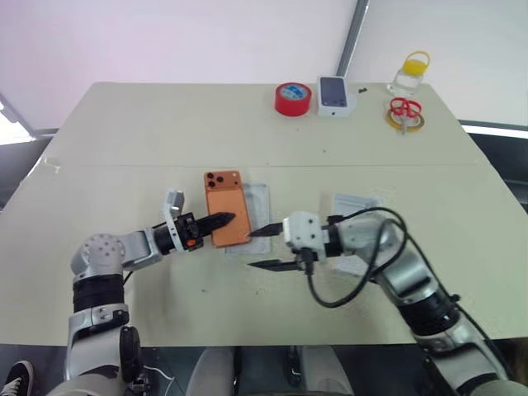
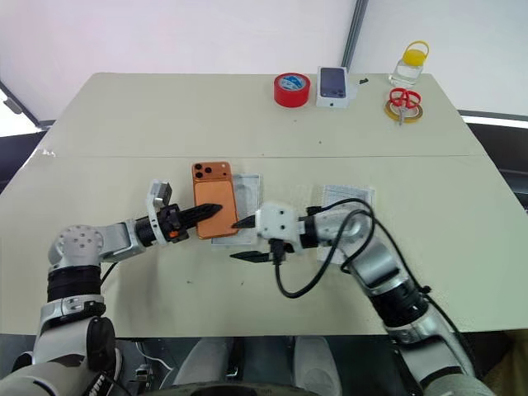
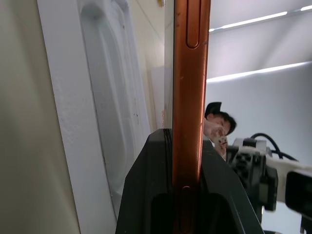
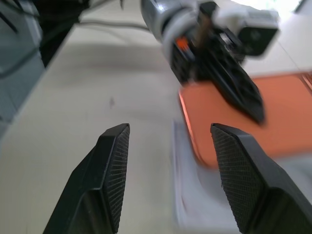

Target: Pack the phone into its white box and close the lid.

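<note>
Now left gripper (image 1: pixel 221 220) clamped on phone (image 1: pixel 226 209) edge, phone held over left part of white box (image 1: pixel 257 198) on table (image 1: pixel 165 132). Right gripper (image 1: pixel 266 247) jaws spread, empty, just beside phone's near right corner, not touching.

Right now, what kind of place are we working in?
Likely a lab or test workspace: a plain cream table against a bare white wall, with props along its far edge, namely red tape, a small phone box and scissors.
</note>
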{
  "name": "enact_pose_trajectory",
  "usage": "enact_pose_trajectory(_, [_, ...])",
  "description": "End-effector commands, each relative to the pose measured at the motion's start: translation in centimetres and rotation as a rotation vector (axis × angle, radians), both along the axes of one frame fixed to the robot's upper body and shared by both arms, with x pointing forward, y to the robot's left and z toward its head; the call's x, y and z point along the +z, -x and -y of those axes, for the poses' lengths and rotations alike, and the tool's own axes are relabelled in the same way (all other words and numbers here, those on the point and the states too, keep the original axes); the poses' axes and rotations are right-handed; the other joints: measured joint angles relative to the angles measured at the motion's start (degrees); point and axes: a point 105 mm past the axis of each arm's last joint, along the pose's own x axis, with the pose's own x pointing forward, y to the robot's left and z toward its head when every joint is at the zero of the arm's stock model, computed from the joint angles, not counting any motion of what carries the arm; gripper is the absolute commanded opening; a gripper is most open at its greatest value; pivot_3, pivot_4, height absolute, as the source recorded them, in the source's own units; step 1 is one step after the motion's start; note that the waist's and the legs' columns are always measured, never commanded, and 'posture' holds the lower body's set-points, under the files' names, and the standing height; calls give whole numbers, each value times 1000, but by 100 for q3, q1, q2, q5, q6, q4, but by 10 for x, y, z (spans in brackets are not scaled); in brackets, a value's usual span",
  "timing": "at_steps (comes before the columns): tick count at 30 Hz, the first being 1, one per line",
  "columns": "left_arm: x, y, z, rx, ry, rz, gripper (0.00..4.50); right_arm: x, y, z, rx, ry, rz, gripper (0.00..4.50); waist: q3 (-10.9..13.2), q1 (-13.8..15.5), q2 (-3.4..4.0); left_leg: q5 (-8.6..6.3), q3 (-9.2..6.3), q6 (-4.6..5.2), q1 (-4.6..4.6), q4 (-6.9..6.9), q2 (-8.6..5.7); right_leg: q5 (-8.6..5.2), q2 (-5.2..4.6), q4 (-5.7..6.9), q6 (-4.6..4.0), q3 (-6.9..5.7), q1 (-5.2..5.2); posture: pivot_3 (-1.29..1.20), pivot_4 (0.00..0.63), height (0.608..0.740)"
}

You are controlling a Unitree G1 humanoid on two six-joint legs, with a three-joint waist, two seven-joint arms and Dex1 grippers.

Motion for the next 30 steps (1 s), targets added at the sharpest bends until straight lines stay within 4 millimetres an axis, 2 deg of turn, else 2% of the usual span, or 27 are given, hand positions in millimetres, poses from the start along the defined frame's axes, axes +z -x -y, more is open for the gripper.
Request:
enact_pose_trajectory(1, [5,-3,10,-18,-5,42,0,3,-10,20,-66,-3,24,2797,1,1,-1,0,0,0,0,0,1,0,1,0,0,-1,0,0,150,739])
enact_pose_trajectory(4, [-4,-4,13,-25,-35,18,0,-5,-16,28,-100,41,45,2797,1,-11,-1,1,3,1,2,0,2,0,3,0,0,-1,1,0,150,739])
enact_pose_trajectory(9, [-10,-4,20,-55,-69,10,0,-10,-14,18,-93,32,65,2797,1,3,-1,3,4,1,6,3,3,0,4,5,0,-1,4,0,150,739])
enact_pose_trajectory(11, [-9,-4,21,-67,-63,5,1010,-10,-14,16,-96,24,68,2855,1,5,-1,4,4,4,6,5,1,0,2,5,0,-1,6,0,150,739])
enact_pose_trajectory(12, [-9,-4,21,-70,-67,4,1339,-10,-14,16,-97,23,69,2855,1,8,-2,5,4,5,5,6,0,0,1,5,0,-1,6,0,150,739])
enact_pose_trajectory(14, [-10,-7,20,-65,-96,8,2272,-10,-14,16,-98,21,70,2855,1,16,-2,5,4,5,6,9,-3,0,-1,5,0,-1,9,0,150,739])
enact_pose_trajectory(17, [-18,-7,18,-77,-215,35,3729,-10,-14,15,-100,20,72,2855,-1,0,0,7,4,8,11,9,-3,0,-1,5,0,-1,15,0,150,739])
enact_pose_trajectory(20, [-21,-4,14,-105,-284,61,3729,-11,-14,13,-102,13,71,2855,-5,-6,8,7,3,8,19,8,1,0,2,6,0,-1,20,0,150,739])
enact_pose_trajectory(25, [1,-9,12,-103,-241,95,3729,-13,-14,8,-96,8,72,2855,-7,-24,11,7,3,8,18,7,9,-1,12,6,0,0,18,0,150,739])
enact_pose_trajectory(30, [17,-9,22,-132,-274,148,3729,-13,-16,5,-86,5,77,2855,-6,-15,9,8,3,8,14,8,7,0,10,6,0,0,16,0,150,739])
